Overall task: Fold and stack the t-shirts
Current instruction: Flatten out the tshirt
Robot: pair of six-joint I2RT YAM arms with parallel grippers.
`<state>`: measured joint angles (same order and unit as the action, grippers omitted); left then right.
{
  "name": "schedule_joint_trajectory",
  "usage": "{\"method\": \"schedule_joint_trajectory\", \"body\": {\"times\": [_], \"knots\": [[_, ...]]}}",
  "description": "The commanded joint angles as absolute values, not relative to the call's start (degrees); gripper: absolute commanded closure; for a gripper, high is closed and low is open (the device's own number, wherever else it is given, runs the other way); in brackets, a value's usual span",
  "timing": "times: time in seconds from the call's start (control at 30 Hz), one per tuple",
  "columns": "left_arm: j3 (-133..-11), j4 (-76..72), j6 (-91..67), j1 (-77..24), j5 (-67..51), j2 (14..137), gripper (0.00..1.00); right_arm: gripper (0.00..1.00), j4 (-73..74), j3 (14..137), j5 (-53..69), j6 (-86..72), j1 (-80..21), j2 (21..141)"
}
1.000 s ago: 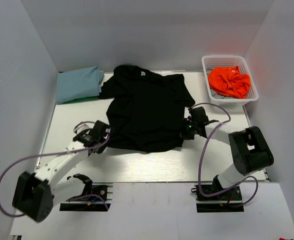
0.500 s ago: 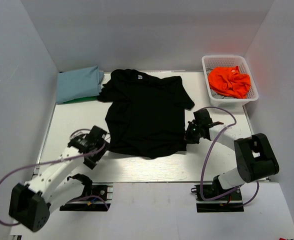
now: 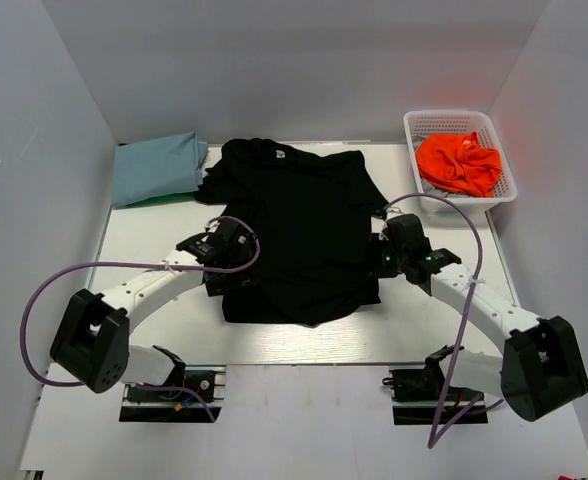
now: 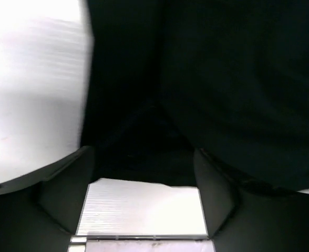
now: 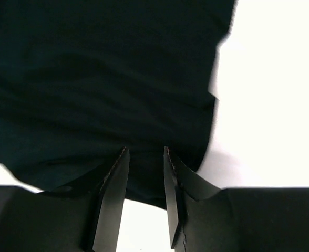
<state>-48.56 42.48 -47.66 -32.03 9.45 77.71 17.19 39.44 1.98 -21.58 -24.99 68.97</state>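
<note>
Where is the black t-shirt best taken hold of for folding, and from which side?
Probably its side edges near the hem. The black t-shirt lies flat, collar far, hem toward the arms, so each edge rests on bare table. The left gripper fits the left edge, the right gripper the right edge, each from outside.

Bright, even overhead light keeps the top view sharp, with soft shadows. In both wrist views the white counter glares out, and the large soft black t-shirt is featureless dark with smeared edges.
</note>
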Motion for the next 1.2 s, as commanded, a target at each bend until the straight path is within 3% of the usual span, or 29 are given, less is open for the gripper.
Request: {"method": "schedule_joint_trajectory", "body": {"times": [0.0, 0.17, 0.33, 0.63, 0.77, 1.1, 1.17], "knots": [[-47.6, 36.0, -40.7, -33.4, 5.1, 75.1, 0.16, 0.60, 13.7, 40.9, 3.9, -16.8, -27.7, 66.6], [-49.3, 39.9, -40.1, -35.7, 8.4, 80.5, 0.35, 0.60, 11.2, 38.8, 6.4, -18.4, -30.1, 67.8], [-50.3, 43.2, -39.6, -37.9, 10.2, 80.4, 0.47, 0.60, 7.5, 36.3, 6.1, -21.4, -31.0, 71.6], [-47.8, 34.5, -38.2, -39.5, 7.6, 84.4, 0.41, 0.58, 8.3, 36.0, 1.5, -24.7, -30.7, 75.1], [-50.4, 34.9, -40.7, -39.5, 13.1, 88.0, 0.41, 0.58, 8.1, 35.6, 1.5, -25.2, -30.8, 75.8], [-53.3, 36.6, -42.5, -38.3, 18.1, 91.1, 0.53, 0.58, 8.5, 34.7, 0.4, -25.8, -30.6, 76.9], [-53.9, 37.2, -42.5, -38.3, 18.1, 90.5, 0.62, 0.58, 8.2, 34.3, 0.4, -26.1, -30.7, 77.3]]}}
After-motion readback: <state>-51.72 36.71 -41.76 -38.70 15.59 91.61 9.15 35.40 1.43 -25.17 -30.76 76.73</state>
